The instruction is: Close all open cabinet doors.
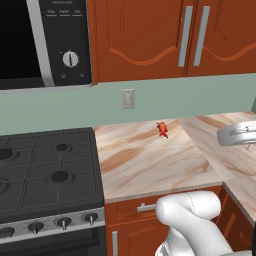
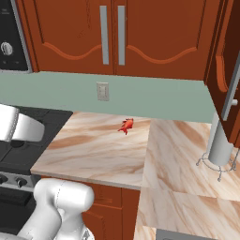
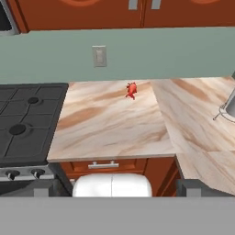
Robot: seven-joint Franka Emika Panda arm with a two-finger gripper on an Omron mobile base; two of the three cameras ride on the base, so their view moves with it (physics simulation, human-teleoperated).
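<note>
Robot arm (image 1: 192,210): folded low in front of the near counter edge, well below the wall cabinets.

Tool (image 3: 117,188): tips stand wide apart in the hand view, nothing between them; aimed across the counter (image 3: 110,128) at the back wall.

Open cabinet door (image 2: 224,61): task item, out of view to the left, past the microwave.

Closed cabinet doors (image 2: 70,33): a pair straight ahead, flush, handles side by side; judged to need no work.

Step in hand, judged: reach the open door.
- Lift the tool high and drive the base left, past the stove.
- Place the tips flat on the door's outer face, near the handle side and away from the hinge.
- Push steadily until the door lies flush.
- Keep the tips off the handle so they do not hook it.

Grey cylinder on wire stand (image 2: 219,145): beneath the closed side-wall cabinet; keep the arm above it.

Small red object (image 2: 126,125): on the counter near the wall, apart from the path.

Wall switch plate (image 2: 102,91), stove (image 1: 45,170) and microwave (image 1: 45,40): further left, not involved.
</note>
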